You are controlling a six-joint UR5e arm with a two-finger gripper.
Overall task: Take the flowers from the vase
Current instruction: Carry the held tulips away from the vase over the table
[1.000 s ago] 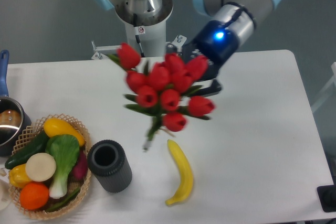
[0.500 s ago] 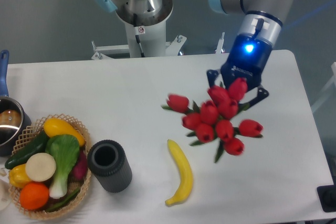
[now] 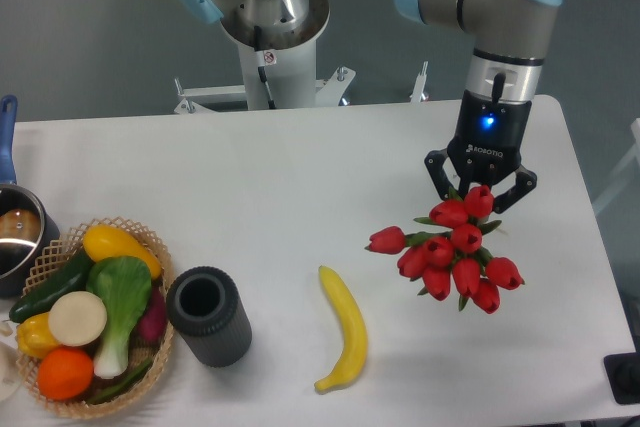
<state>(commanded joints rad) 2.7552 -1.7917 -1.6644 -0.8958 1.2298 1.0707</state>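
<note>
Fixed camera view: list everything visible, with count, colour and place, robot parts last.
flowers: one bunch, red tulips, right of centre, below the gripper
vase: one, dark grey, front left, mouth empty
banana: one, yellow, front centre
basket: one, woven tan, front left, holding mixed produce
pot: one, steel with blue handle, left edge
table: one, white
gripper: one, black, at the bunch's top; grip hidden
arm: one, grey and light blue, upper right

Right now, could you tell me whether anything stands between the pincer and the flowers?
Nothing visible does. The pincer is directly over the flowers, its fingers straddling the top of the bunch. Whether it grips the stems is hidden by the blooms. The vase stands empty far across the table, and the banana lies clear.
</note>
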